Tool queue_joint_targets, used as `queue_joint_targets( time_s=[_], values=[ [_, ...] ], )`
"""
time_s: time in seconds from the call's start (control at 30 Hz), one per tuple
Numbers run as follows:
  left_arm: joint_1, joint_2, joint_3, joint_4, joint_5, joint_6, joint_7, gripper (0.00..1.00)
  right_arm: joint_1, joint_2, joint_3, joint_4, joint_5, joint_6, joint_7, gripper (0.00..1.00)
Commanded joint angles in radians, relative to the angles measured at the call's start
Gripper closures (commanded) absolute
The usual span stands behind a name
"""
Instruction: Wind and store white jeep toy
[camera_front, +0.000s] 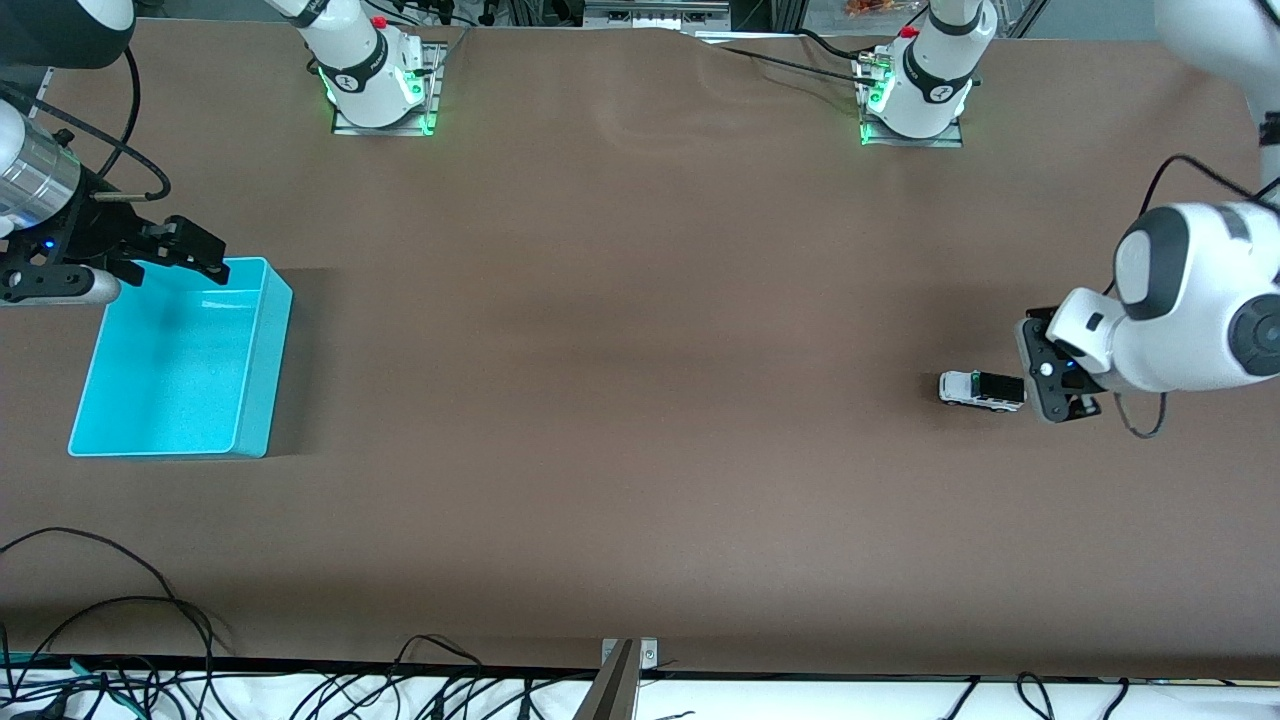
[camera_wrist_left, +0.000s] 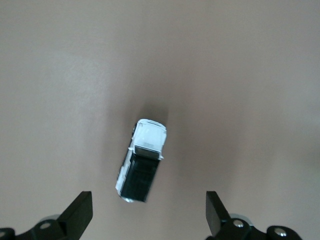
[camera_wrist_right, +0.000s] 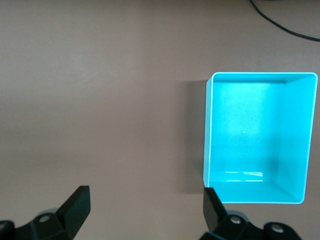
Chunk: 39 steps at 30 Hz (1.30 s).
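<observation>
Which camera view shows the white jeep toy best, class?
The left wrist view: the white jeep toy fills the middle, seen from above between the open left gripper's fingers. The front view shows it tiny, beside that gripper. The right wrist view shows none of it.

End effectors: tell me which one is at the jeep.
The left end effector, open, beside the jeep on the table. The right end effector, also open, hangs over the bin.

table (camera_front: 640, 400): brown | on it: white jeep toy (camera_front: 981, 390), left-arm end; turquoise bin (camera_front: 185, 362), right-arm end
</observation>
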Motion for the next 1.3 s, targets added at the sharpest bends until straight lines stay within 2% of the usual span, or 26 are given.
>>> queue_joint_targets(
  time_s=[0.0, 0.23, 0.4, 0.77, 0.9, 1.27],
  values=[
    [0.004, 0.014, -0.004, -0.064, 0.057, 0.100, 0.087, 0.00, 0.004, 0.006, -0.002, 0.021, 0.002, -0.017, -0.010, 0.00],
    [0.003, 0.006, -0.010, -0.208, 0.097, 0.277, 0.123, 0.00, 0.004, 0.006, -0.002, 0.021, 0.002, -0.017, -0.010, 0.00],
    [0.003, 0.004, -0.010, -0.265, 0.119, 0.370, 0.177, 0.00, 0.004, 0.006, -0.002, 0.021, 0.002, -0.017, -0.010, 0.00],
    [0.007, 0.026, -0.009, -0.334, 0.159, 0.548, 0.222, 0.00, 0.020, 0.006, -0.001, 0.021, 0.002, -0.015, -0.006, 0.00],
    [0.039, 0.047, -0.010, -0.345, 0.159, 0.565, 0.223, 0.00, 0.025, 0.006, 0.001, 0.023, 0.002, -0.015, -0.006, 0.00],
    [0.047, 0.073, -0.010, -0.356, 0.159, 0.601, 0.225, 0.00, 0.025, 0.006, -0.001, 0.021, 0.005, -0.015, 0.000, 0.00]
  ],
)
